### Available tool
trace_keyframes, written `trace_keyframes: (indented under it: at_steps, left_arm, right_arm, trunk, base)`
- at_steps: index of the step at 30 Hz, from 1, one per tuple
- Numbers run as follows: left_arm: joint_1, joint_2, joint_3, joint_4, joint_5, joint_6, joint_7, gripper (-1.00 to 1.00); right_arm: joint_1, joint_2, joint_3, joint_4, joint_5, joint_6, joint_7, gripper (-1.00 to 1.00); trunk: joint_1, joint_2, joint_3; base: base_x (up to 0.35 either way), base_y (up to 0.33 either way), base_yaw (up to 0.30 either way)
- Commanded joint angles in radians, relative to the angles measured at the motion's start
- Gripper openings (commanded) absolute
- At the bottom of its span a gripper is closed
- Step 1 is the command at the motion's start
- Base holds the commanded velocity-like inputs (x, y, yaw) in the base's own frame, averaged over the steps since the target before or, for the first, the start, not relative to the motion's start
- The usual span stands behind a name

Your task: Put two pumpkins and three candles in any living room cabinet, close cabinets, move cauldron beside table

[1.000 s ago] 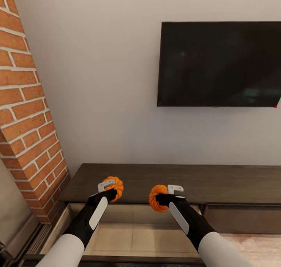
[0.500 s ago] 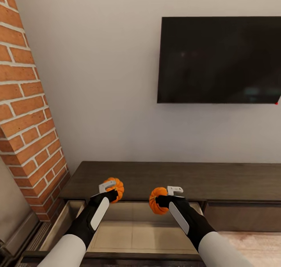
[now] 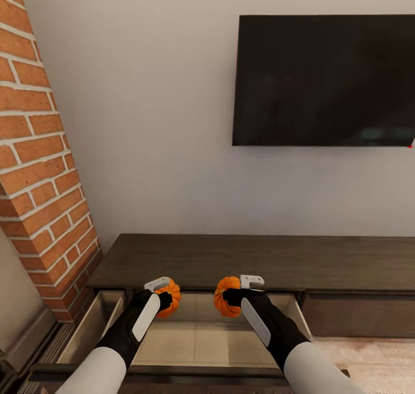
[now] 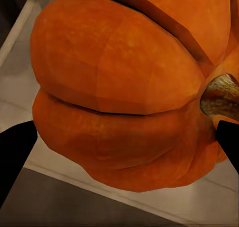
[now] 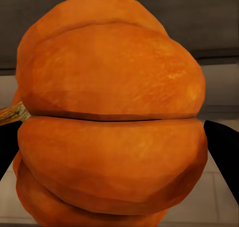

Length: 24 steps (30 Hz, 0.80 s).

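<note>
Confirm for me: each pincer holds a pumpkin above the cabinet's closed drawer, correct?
Not quite. The head view shows the drawer pulled open, its pale inside exposed. The left pincer and right pincer each hold a pumpkin above it.

Setting: home living room. We note a dark TV (image 3: 324, 80) on a pale wall (image 3: 155, 123) at 1 o'clock, a brick chimney breast (image 3: 40, 169) at 9 o'clock, and a low dark wood cabinet (image 3: 253, 261) with open drawer (image 3: 196, 339) at 6 o'clock.
</note>
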Motion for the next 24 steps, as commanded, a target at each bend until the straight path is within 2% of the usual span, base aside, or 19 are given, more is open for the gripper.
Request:
trace_keyframes:
  at_steps: [1, 24]
  left_arm:
    - [-0.001, 0.001, -0.003, 0.0, 0.013, 0.001, 0.011, -1.0]
    - [-0.001, 0.007, -0.009, 0.025, 0.016, 0.007, 0.012, -1.0]
  right_arm:
    - [-0.001, 0.0, 0.004, -0.002, -0.009, 0.002, -0.012, -1.0]
    - [-0.001, 0.002, 0.005, -0.002, -0.01, 0.0, -0.016, -1.0]
  trunk:
    - [0.004, -0.008, -0.004]
    - [0.092, -0.169, -0.076]
  base:
    - [0.0, 0.0, 0.0]
    - [0.0, 0.0, 0.0]
